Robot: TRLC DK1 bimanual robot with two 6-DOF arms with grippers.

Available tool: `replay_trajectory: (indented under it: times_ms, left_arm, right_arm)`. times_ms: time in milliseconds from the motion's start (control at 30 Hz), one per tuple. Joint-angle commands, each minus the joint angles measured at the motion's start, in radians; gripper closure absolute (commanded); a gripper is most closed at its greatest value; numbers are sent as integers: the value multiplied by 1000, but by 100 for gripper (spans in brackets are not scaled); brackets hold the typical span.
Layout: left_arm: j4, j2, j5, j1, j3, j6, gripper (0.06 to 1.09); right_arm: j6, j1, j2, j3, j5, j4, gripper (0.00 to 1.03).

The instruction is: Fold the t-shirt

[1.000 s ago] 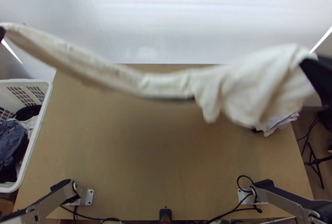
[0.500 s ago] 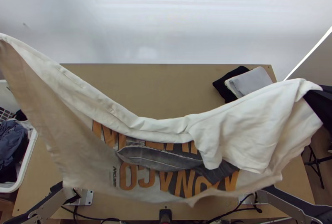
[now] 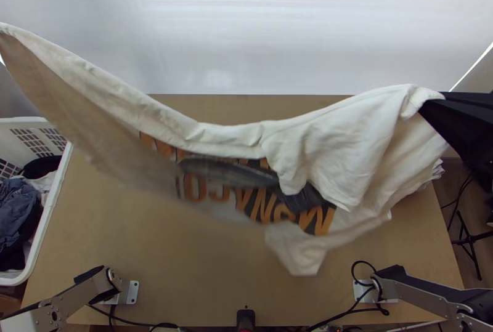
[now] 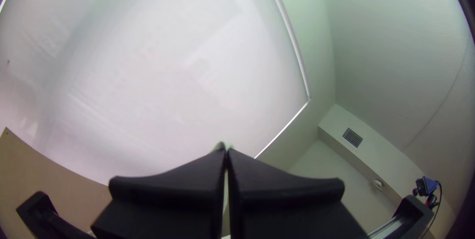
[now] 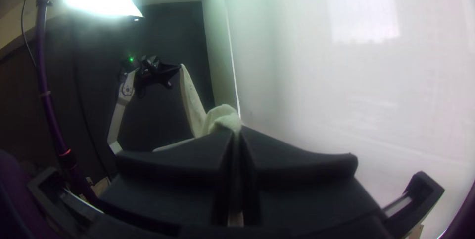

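At the left we have the laundry basket (image 3: 46,218), heaped with clothes (image 3: 18,202), its rim along the table (image 3: 203,264). Moving right, wood shows between the t-shirt's (image 3: 339,141) lower edge and the arms' bases, and a strip more lies beyond its sagging top edge, up to the white wall (image 3: 246,55). Near the right side we see a bit of a cloth pile (image 3: 439,170) peeking out beside the shirt.

Now the fingers. Our left gripper (image 4: 226,152) has its two pressed together on a bit of the shirt, pale cloth poking out at the tips; in the right wrist view we see it well across from our right gripper (image 3: 429,101), the cloth dropping away from its tips. On the right, our fingers pinch the shirt too — close together, with cloth between them and bunched just past the tips.

The shirt hangs between the two grippers, its top edge dipping in the middle. Orange lettering and a dark print show below that edge, a loose flap drapes over the print toward the right, and one corner droops lower — whether it touches the wood, we can't tell.
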Motion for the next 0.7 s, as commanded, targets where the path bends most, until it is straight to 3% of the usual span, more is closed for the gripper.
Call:
replay_trajectory:
  times_ms: [0,300,667]
  left_arm:
    - [34,-33,42,20,-2,-51,105]
    - [45,-182,62,-3,1,-83,105]
    - [56,-260,60,-34,0,-83,105]
  right_arm:
    - [6,-7,-17,1,-18,-7,100]
    - [6,-6,-115,2,-93,-149,100]
    - [6,5,-163,5,-98,-226,100]
